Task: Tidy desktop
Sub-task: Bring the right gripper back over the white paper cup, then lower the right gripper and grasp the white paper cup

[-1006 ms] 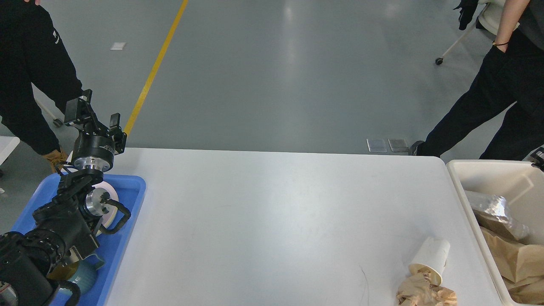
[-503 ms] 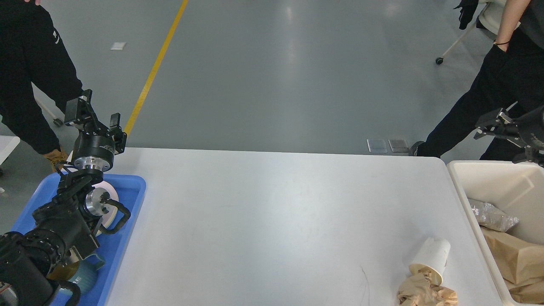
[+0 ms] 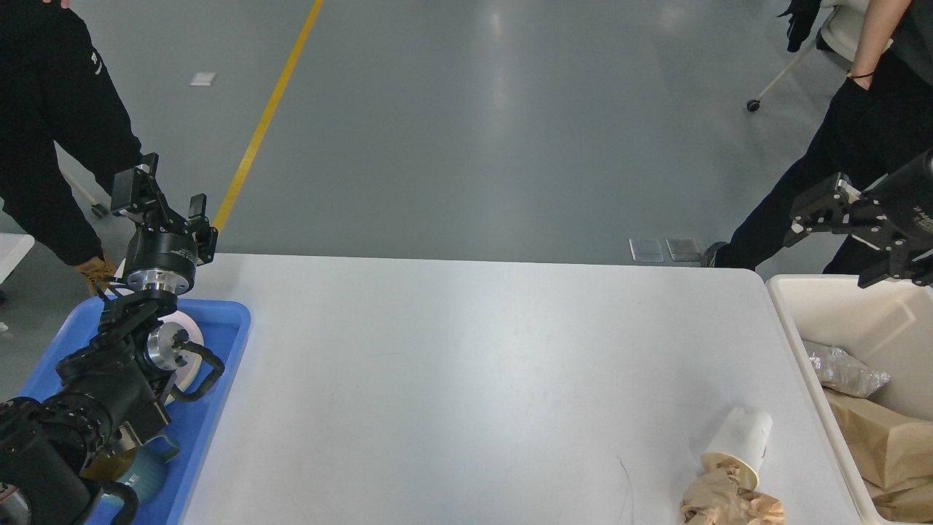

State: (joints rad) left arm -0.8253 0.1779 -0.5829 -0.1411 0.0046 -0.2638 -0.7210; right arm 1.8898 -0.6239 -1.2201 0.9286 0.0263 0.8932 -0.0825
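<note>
Two leftovers sit on the smooth white desk [image 3: 466, 379], front right: paper cup [image 3: 740, 436] on its side; crumpled brown paper [image 3: 725, 502]; left end effector [image 3: 159, 198] spread, empty; right end effector [image 3: 838, 233] spread above cream bin [image 3: 783, 306], empty.

The desktop [image 3: 466, 379] is a white top with rounded corners, mostly bare. Near its front right corner a white paper cup [image 3: 738, 443] lies tipped over, its mouth touching a wad of crumpled brown paper [image 3: 729, 502] at the near edge. A blue tray [image 3: 219, 379] sits along its left side, and a cream bin [image 3: 791, 343] stands just beside its right edge.
</note>
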